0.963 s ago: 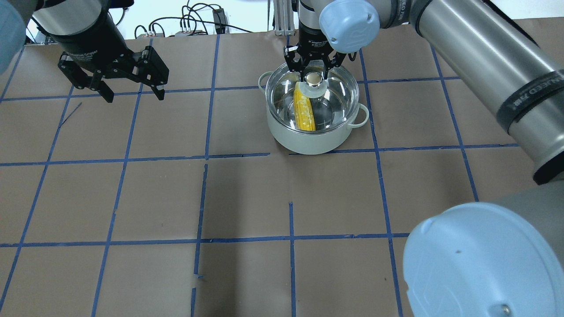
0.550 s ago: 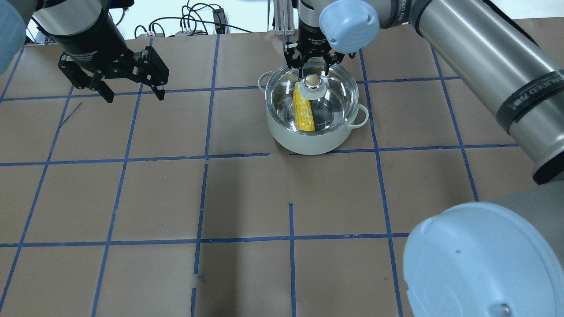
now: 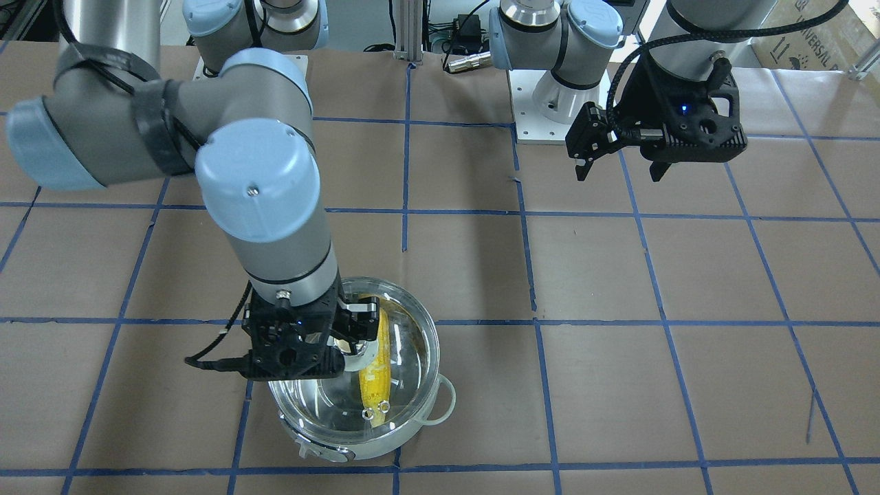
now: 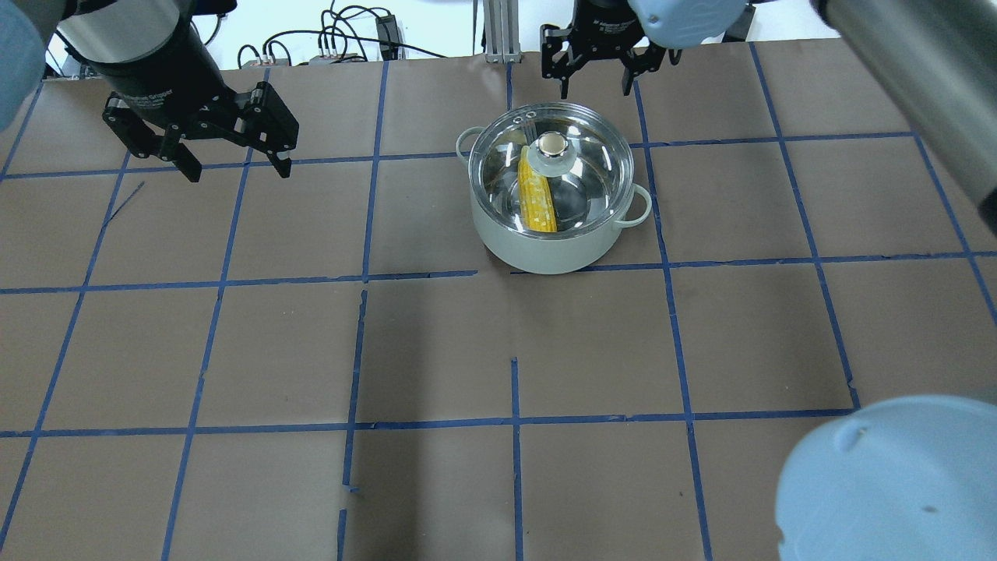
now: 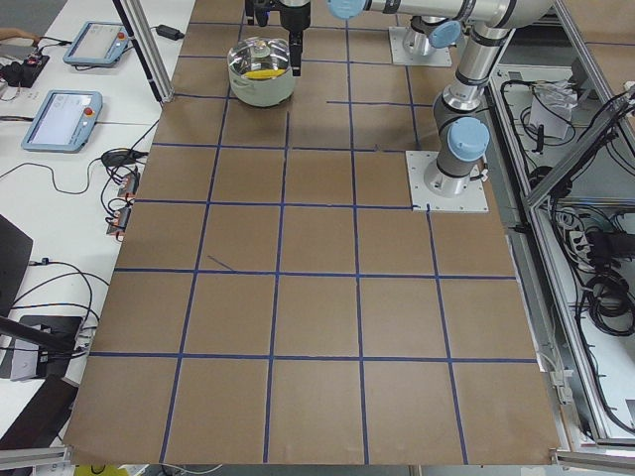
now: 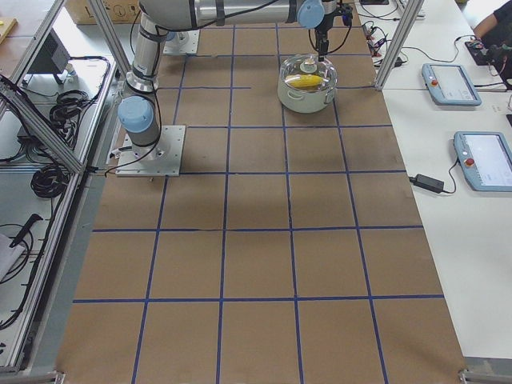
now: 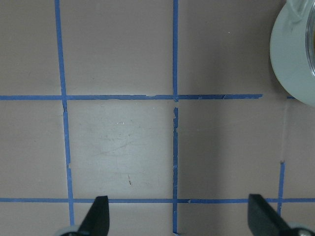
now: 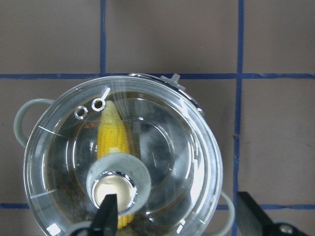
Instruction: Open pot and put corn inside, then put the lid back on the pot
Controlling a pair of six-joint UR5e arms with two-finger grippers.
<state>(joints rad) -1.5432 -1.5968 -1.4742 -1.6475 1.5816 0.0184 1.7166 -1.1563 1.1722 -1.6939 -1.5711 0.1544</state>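
1. Overhead exterior: the pot [image 4: 557, 245] stands on the table [image 4: 436, 351] across the blue tape lines. The lid [image 4: 596, 167] sits level on its rim, with the knob [image 4: 552, 143] at the centre. The corn [image 4: 537, 199] lies inside the pot and shows through the glass. The right gripper [image 4: 593, 78] hangs beyond the pot at the top of the view, its fingers spread and holding nothing. The left gripper [image 4: 237, 167] is well apart on the view's left, also spread, over bare table.
2. Exterior front-facing: the right gripper is over the lid and hides the knob. Corn shows yellow beside it. The left gripper is at the view's right, jaws apart and empty.
3. Exterior left: the pot is at the far end of the table with the lid on and some yellow visible. The far arm is above it. Claw state not readable here.
4. Exterior right: same arrangement, the lidded pot with the corn inside and an arm over it. Too small to judge the jaws.
5. Left wrist: both fingertips are wide apart with only taped table between them. The pot's pale edge shows in the upper right corner.
6. Right wrist: the lid is seated. The corn's tip points toward the two vent rings [image 8: 88, 108]. The fingers are spread, one overlapping the knob in the picture and the other far to the side. Nothing gripped.
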